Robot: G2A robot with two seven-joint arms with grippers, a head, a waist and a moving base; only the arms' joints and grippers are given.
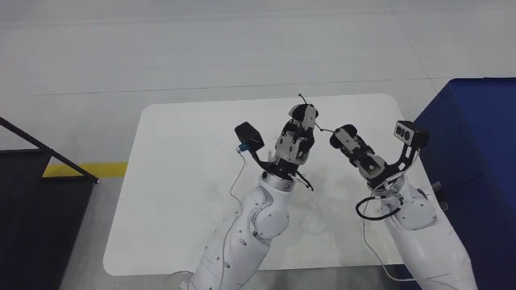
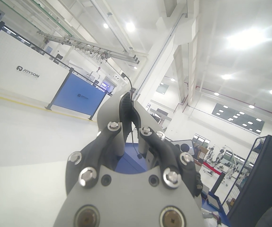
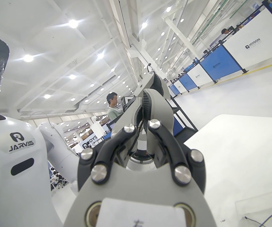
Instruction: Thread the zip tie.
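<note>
Left claw and right claw each clamp shut on the zip tie above the tabletop, threading seemingly not yet done.

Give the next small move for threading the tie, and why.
Probably ease the right gripper toward the left gripper to line up the ends of the zip tie. Both are shut on the tie, held apart above the table, with a strand spanning the gap; no loop shows.
</note>
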